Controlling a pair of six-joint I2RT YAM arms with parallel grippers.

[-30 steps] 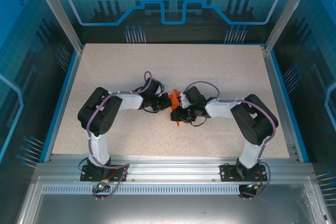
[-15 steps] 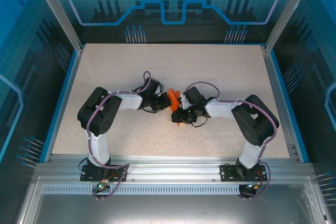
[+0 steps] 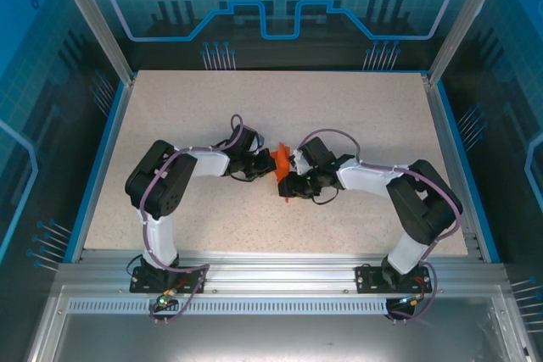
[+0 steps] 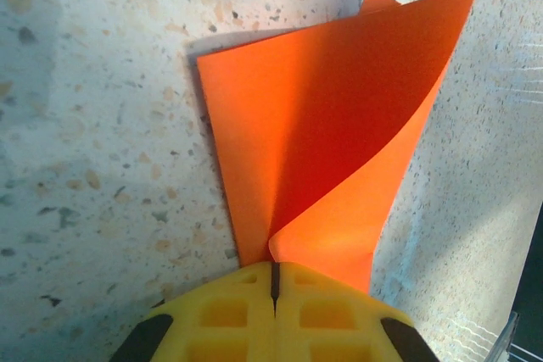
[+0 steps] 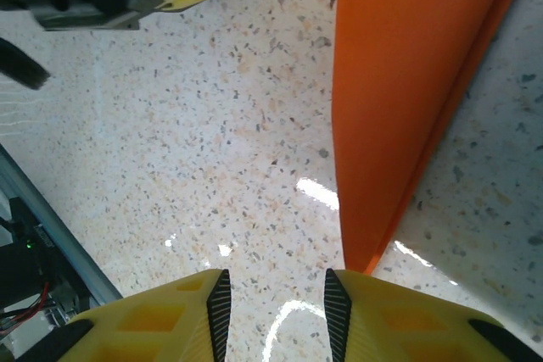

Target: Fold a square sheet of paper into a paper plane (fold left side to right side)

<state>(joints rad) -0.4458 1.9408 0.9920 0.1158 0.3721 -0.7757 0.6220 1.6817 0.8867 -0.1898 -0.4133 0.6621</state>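
Left gripper clamps the square sheet of paper, flap lifted; right gripper stands parted, empty, alongside. Best: carry across slowly, match edges before creasing.

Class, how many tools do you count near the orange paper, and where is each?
2. The left tool is shut on the orange paper, pinching its near end; the right tool is open just beside the paper, gripping nothing.

blocked: left fingers and right fingers flank paper | free: table all round
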